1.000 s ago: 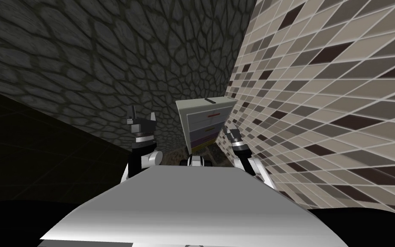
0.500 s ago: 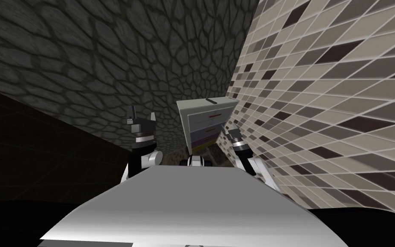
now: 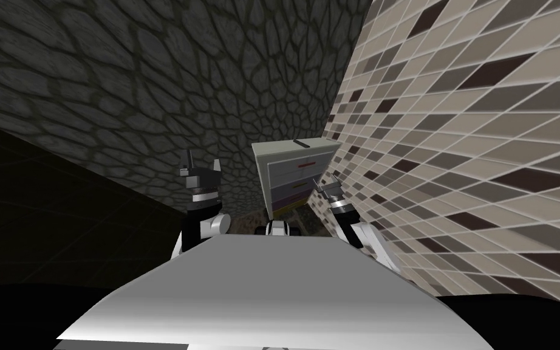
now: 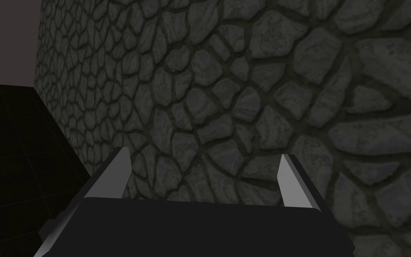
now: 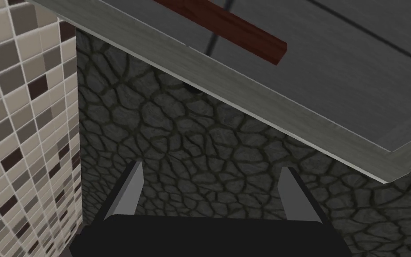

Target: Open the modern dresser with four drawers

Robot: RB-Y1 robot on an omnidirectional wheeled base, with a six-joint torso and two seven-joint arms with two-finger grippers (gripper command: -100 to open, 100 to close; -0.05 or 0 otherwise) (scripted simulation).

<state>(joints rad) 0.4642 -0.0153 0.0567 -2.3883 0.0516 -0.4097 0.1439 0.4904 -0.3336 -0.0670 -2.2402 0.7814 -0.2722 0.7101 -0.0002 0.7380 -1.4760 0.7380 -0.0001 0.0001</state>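
Note:
The dresser (image 3: 294, 170) is pale grey and stands in the corner ahead, its stacked drawers bearing coloured handles, the top one red (image 3: 302, 163). My right gripper (image 3: 326, 186) hangs just off the dresser's right front edge, open and empty. In the right wrist view the gripper (image 5: 209, 178) points past the dresser's pale frame (image 5: 289, 120), with the red-brown handle (image 5: 227, 27) well beyond the fingertips and off their line. My left gripper (image 3: 202, 161) is raised to the left of the dresser, open (image 4: 204, 172) with nothing between its fingers.
A dark stone wall (image 3: 212, 91) runs behind the dresser. A tiled wall (image 3: 467, 152) stands close on my right, beside the right arm. A small dark strip (image 3: 300, 143) lies on the dresser's top. Dark floor (image 3: 42, 206) spreads to the left.
The whole head view has shifted a little, so I have turned slightly. My right gripper has edged up towards the dresser. The left arm has stayed put.

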